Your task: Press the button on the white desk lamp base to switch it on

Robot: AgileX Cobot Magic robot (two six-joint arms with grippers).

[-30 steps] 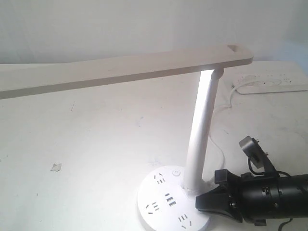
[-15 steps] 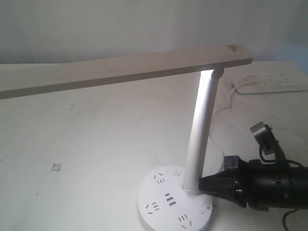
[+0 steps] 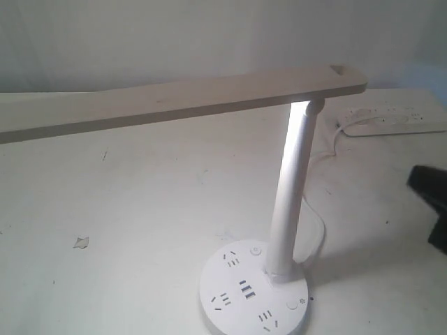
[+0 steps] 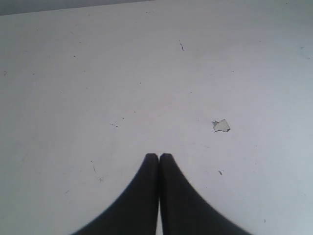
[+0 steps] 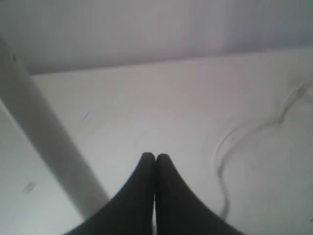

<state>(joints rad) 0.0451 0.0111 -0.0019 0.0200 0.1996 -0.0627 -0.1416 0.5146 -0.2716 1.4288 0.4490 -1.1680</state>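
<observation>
Currently I see the white desk lamp (image 3: 290, 188) standing on the bench (image 3: 140, 195), its long bar head (image 3: 174, 101) stretching left from the top of the post, where the post glows brightly just beneath it. At the near edge of the exterior view sits the white desk lamp base (image 3: 278, 293), carrying black socket slots (image 3: 230, 262) and two dark USB ports (image 3: 246, 289). The button (image 3: 292, 304) lies on the right side of that disc, beside a tiny grey mark, and nothing is touching it; a second button (image 3: 255, 249) with a darker centre sits just left of the foot of the post. My left end effector (image 4: 159, 156) has its fingertips pressed together with nothing between them, over bare bench near a small pale scrap (image 4: 221, 126). My right end effector (image 5: 155, 156) is likewise closed tip to tip and empty, with a thin cord (image 5: 225, 161) curling across the bench beyond it. From outside, only a dark blurred part of the right arm (image 3: 433, 206) shows at the right edge, well apart from the base. A white power strip (image 3: 391, 120) lies at the far right.
</observation>
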